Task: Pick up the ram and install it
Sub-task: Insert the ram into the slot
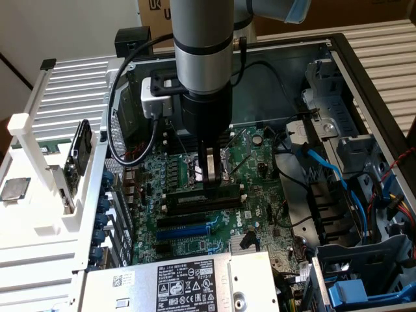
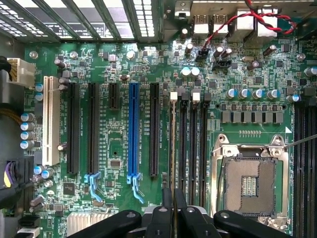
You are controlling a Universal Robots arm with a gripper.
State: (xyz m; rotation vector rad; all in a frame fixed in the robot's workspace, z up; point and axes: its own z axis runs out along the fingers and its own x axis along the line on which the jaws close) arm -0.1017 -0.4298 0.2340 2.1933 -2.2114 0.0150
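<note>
one ram (image 1: pixel 188 194) (image 2: pixel 173 148) stands on its long edge inside the open computer case (image 1: pixel 364 71). the pincer (image 1: pixel 209 174) (image 2: pixel 173 210) clamps its top edge, two fingers drawn in close on either side of the thin board. from the wrist, the ram runs straight out from between the fingertips, in line with the outermost of four black memory slots (image 2: pixel 193 148). whether it is pressed fully home cannot be told. the three bare slots lie just beside the pincer, toward the open cpu socket (image 2: pixel 250 181). the blue expansion slot (image 2: pixel 133 129) lies near on the pincer's other side. all sit on the green motherboard (image 2: pixel 114 69). in the exterior view a labelled power supply (image 1: pixel 185 286) lies well apart from the pincer, nearer the camera.
</note>
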